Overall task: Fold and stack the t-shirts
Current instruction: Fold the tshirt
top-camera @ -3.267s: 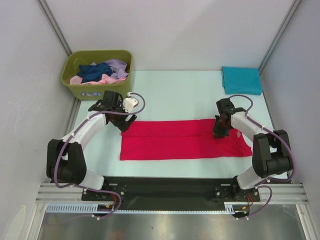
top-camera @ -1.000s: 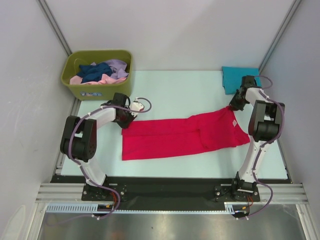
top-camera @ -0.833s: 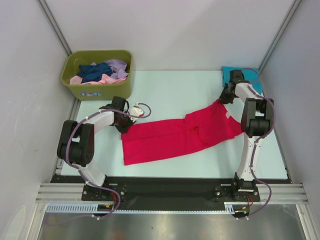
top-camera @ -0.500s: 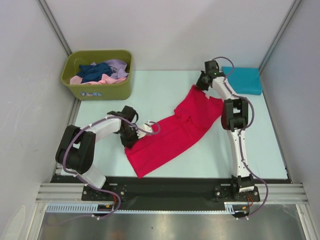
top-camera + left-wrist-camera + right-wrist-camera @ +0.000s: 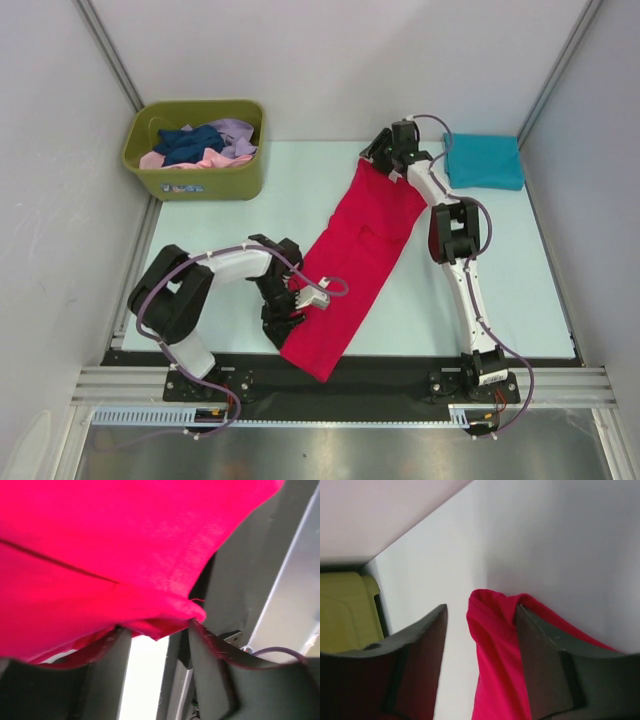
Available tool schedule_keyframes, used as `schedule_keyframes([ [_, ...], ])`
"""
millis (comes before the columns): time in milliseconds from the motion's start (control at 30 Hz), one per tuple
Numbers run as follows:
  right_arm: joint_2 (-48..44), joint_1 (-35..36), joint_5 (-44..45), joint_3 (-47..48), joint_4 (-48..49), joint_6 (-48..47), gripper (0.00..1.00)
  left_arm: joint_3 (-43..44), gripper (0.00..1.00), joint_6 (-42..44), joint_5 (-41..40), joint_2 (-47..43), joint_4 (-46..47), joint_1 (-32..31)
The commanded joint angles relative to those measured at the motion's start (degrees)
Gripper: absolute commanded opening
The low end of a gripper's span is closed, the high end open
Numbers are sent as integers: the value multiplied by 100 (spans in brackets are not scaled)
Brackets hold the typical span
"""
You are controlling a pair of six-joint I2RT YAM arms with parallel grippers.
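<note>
The red t-shirt (image 5: 360, 240), folded into a long strip, lies slantwise from the table's far middle down to the near edge. My right gripper (image 5: 378, 152) stands at its far end, jaws open; in the right wrist view a bunch of red cloth (image 5: 495, 645) rests against one finger (image 5: 540, 645). My left gripper (image 5: 283, 318) is at the strip's near left edge, jaws open, with the red hem (image 5: 125, 530) draped over the fingertips (image 5: 210, 650). A folded teal t-shirt (image 5: 483, 160) lies at the far right. Navy (image 5: 185, 142), pink (image 5: 215, 158) and lavender (image 5: 238, 135) tees sit crumpled in the bin.
The olive-green bin (image 5: 190, 180) stands at the far left corner. Grey walls close in both sides and the back. The black base rail (image 5: 400, 380) runs along the near edge, just under the red shirt's lower end.
The red shirt swung from lying across the table to lying slantwise front to back; the left arm pulled its end near, the right arm carried its end far. Both grippers opened.
</note>
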Motion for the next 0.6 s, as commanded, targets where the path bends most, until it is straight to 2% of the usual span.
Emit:
schedule_keyframes([
  [0,-499,-49,-13,239,409,-22,64,-88,64,-81,508,53,-271,-5],
  [33,-648,-67,48,195,348,-92,80,-44,71,-81,534,0,-341,65],
  [67,-789,-93,92,160,287,-197,85,52,73,-73,526,-61,-420,266],
  [167,-1456,-295,303,-94,-29,-593,88,333,99,-20,247,-377,-877,731],
  [200,-1859,-374,382,-409,-143,-724,88,395,100,24,123,-570,-965,829],
  [300,-2450,-743,795,-1095,-618,-953,84,554,100,357,-299,-852,-1378,1058],
  [333,-2791,-804,900,-1663,-724,-1032,79,589,100,523,-413,-975,-1458,1085],
  [400,-3039,-1033,1138,-2202,-733,-1086,71,607,100,612,-703,-1020,-1467,1146],
  [433,-3197,-1121,1086,-2718,-699,-1051,61,624,100,587,-765,-1003,-1389,1181],
  [467,-3233,-1243,1068,-2897,-681,-1016,56,633,100,482,-827,-976,-1049,1243],
  [567,-3111,-1464,1007,-3311,-680,-841,51,694,100,-194,-950,-740,-197,1278],
])
